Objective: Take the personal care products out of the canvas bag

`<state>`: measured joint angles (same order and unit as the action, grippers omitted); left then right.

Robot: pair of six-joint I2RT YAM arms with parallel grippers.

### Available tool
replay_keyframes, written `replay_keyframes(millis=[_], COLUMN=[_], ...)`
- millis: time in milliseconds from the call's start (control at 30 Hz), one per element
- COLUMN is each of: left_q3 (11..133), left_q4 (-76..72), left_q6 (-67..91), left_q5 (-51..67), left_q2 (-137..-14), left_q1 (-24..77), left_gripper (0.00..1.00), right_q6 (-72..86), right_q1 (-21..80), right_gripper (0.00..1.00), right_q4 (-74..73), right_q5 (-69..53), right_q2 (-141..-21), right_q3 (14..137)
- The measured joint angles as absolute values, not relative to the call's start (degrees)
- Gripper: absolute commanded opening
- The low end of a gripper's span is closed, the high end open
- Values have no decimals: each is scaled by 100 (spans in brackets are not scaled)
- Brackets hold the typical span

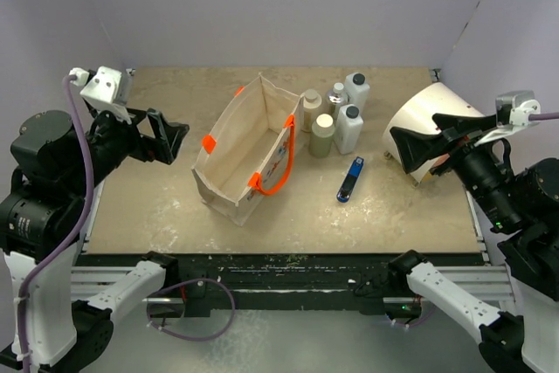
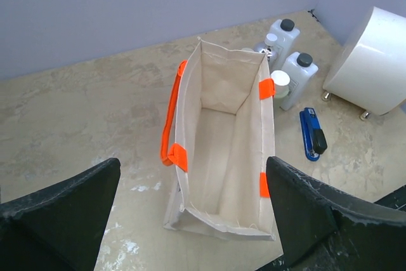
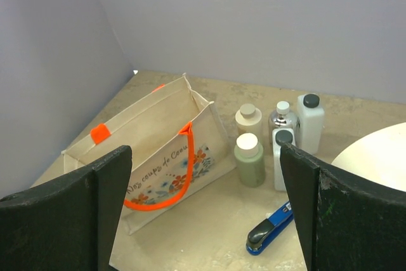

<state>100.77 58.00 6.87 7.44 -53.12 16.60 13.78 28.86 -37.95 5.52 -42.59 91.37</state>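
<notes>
The canvas bag (image 1: 229, 137) stands open left of centre, orange handles, floral print facing right (image 3: 166, 168). In the left wrist view its inside (image 2: 219, 147) shows only bare cloth. Several personal care products stand in a cluster on the table right of the bag: a beige round bottle (image 1: 312, 109), an olive round bottle (image 1: 321, 135), a silver one (image 1: 336, 97) with a white cap, and two white squarish ones with dark caps (image 1: 356, 90) (image 1: 348, 128). They also show in the right wrist view (image 3: 249, 157). My left gripper (image 1: 173, 137) is open, raised left of the bag. My right gripper (image 1: 403, 155) is open, raised right of the bottles.
A flat blue stapler-like object (image 1: 350, 179) lies in front of the bottles. A big cream cylinder (image 1: 426, 120) lies at the right, behind my right gripper. Walls close the back and both sides.
</notes>
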Motion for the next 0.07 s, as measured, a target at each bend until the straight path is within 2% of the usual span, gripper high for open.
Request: replay_keyframes(millis=[67], left_q3=[10077], left_q4=[5800], left_q6=[681], left_q5=[740], left_q2=[-5312], left_q1=[1664], left_gripper=[99], right_q6=[1382], right_q1=[2886], right_gripper=[100], right_q4=[-3795], right_q5=[580], right_q2=[-4257], right_q3=[9137])
